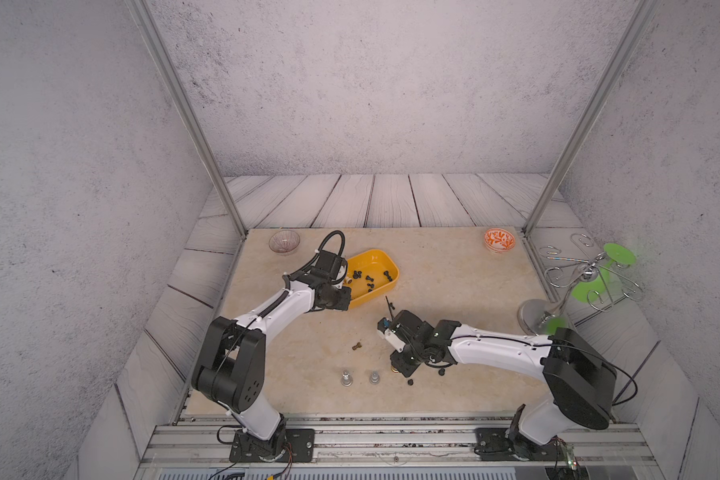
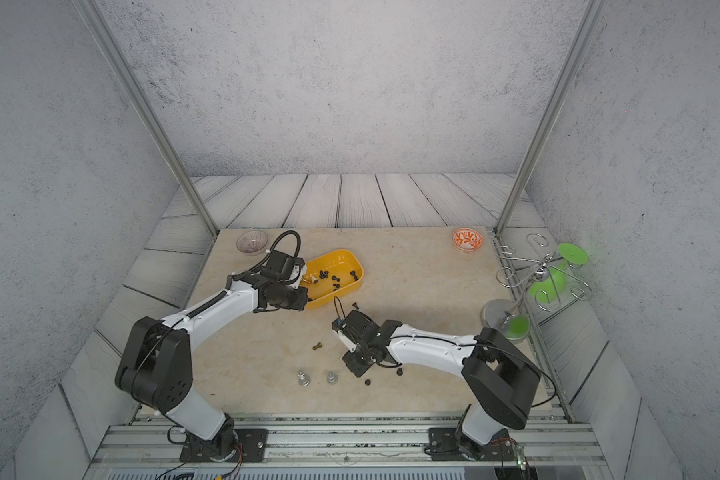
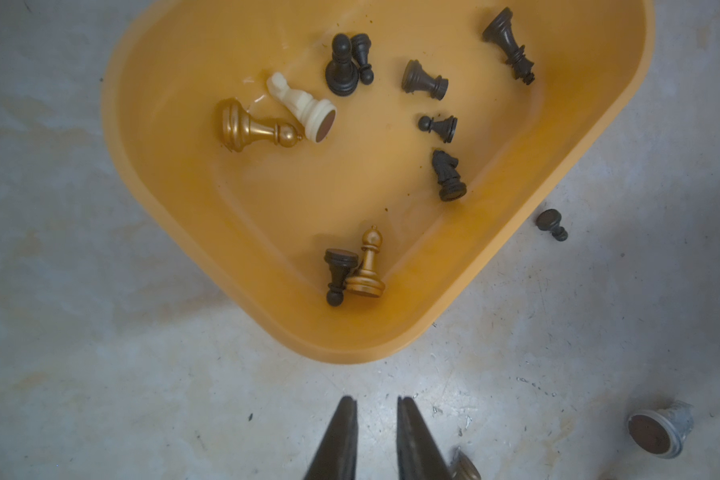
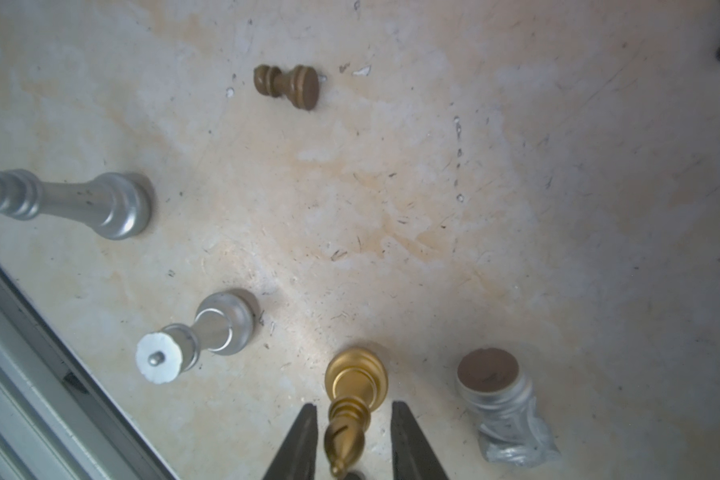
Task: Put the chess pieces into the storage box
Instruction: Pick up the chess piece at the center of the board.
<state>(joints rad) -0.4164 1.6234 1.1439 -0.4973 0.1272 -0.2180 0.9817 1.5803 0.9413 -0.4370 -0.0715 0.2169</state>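
Chess pieces (image 3: pixel 429 81) partly boxed. Your right gripper (image 4: pixel 354 404) straddles gold piece (image 4: pixel 356 376), jaws apart, likely to pinch it; left gripper (image 3: pixel 376 400) empty, barely parted, beside storage box (image 3: pixel 184 208).

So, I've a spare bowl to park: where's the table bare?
Bare: the wide stretch between the storage box and the orange-patterned bowl. Crowded: the near edge, where silver pieces, a gold piece and black pieces cluster by the right gripper.

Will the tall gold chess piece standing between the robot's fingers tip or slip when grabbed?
Probably tippy: the gold piece stands tall on a small round base. Its glossy, curvy neck may slip in the right gripper. It looks stiff, so it shouldn't bend.
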